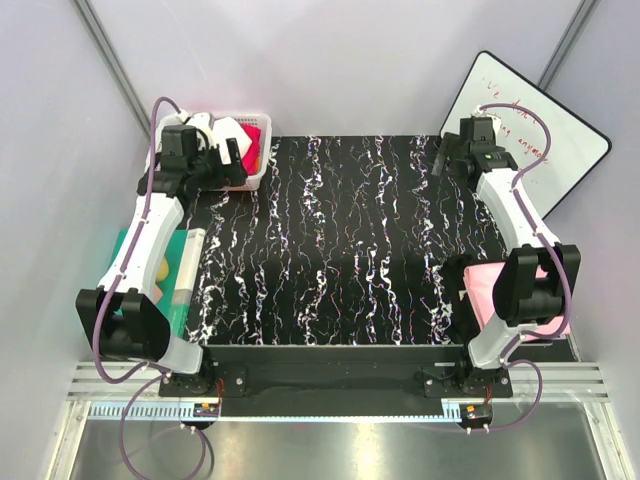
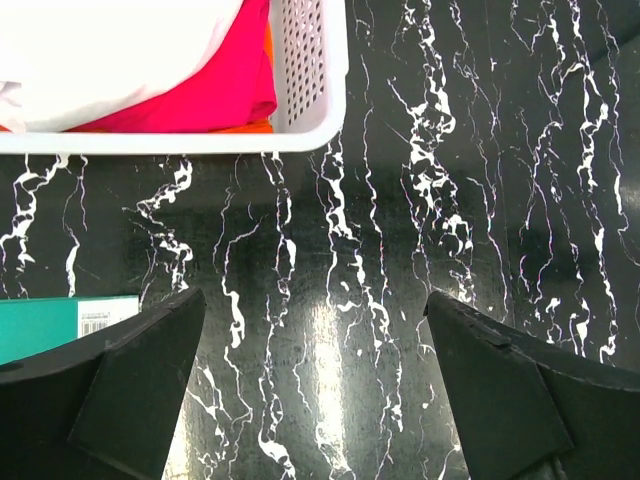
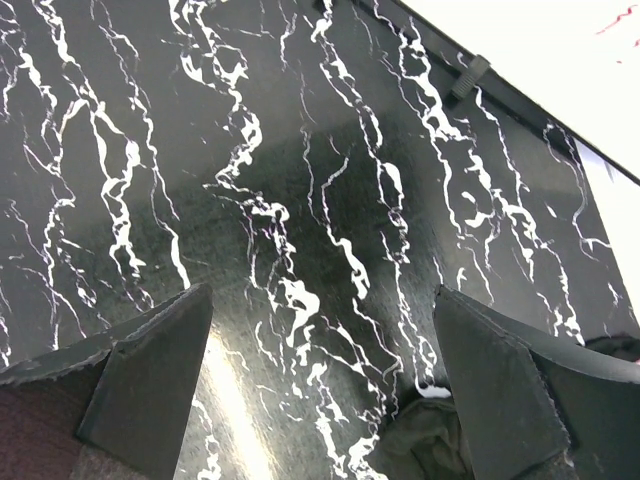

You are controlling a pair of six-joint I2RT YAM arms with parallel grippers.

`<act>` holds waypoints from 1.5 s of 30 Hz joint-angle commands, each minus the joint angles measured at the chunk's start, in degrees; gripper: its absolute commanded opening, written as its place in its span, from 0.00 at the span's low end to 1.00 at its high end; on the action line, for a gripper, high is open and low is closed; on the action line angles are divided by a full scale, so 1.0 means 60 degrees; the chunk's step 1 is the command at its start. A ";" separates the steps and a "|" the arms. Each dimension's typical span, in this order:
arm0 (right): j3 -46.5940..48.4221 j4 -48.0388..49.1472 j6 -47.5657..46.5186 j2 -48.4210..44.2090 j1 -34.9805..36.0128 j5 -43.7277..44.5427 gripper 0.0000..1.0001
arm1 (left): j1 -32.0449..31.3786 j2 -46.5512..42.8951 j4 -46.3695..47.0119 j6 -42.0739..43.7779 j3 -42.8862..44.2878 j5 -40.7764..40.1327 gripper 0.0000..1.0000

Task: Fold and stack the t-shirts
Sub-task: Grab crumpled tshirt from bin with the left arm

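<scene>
Left hand (image 2: 312,300), right hand (image 3: 322,292) released, empty; t-shirts (image 2: 130,50) in basket (image 2: 312,70) just beyond left.

The right arm (image 1: 520,215) hides much of the pink t-shirt (image 1: 482,295).

The desk (image 1: 340,250) has a black top veined with white, marble-like streaks. A white perforated basket (image 1: 265,150) stands on its far left corner. A flat teal-green mat (image 1: 180,290) lies along the left edge, nearer than the basket and apart from it. A folded pale pink t-shirt (image 1: 482,295) lies at the near right edge.
</scene>
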 commanded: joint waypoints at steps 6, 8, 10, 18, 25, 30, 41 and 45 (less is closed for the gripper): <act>0.1451 0.0013 -0.0136 0.0983 0.0042 -0.0211 1.00 | -0.0013 0.1677 -0.0289 0.0202 0.1982 -0.0872 0.99; 0.1729 -0.0002 -0.0194 0.1145 0.0042 -0.0123 1.00 | -0.0028 0.2174 -0.0437 0.0085 0.2496 -0.1501 0.99; 0.1848 -0.0016 -0.0209 0.1350 0.0042 -0.0080 1.00 | -0.0013 0.2440 -0.0451 -0.0208 0.2876 -0.2191 0.99; 0.2506 0.0028 -0.0326 0.2330 0.0056 -0.0314 1.00 | 0.0045 0.5192 -0.1549 0.0831 0.6124 -0.2295 0.99; 0.3093 0.0013 -0.0575 0.3079 0.0056 -0.0475 1.00 | 0.0543 0.7901 -0.1667 0.0378 0.8048 -0.2222 0.99; 0.3006 0.0028 -0.0619 0.3343 0.0056 -0.0562 0.99 | 0.0980 0.8797 -0.1653 0.0142 0.8736 -0.2704 0.99; 0.2332 0.0247 -0.0195 0.3343 0.0129 -0.0738 1.00 | 0.1335 0.9473 -0.1404 0.0054 0.8899 -0.3437 0.00; 0.2273 0.0247 -0.0107 0.3358 0.0261 -0.0870 1.00 | 0.1320 0.8684 -0.1068 0.0011 0.8256 -0.3511 0.00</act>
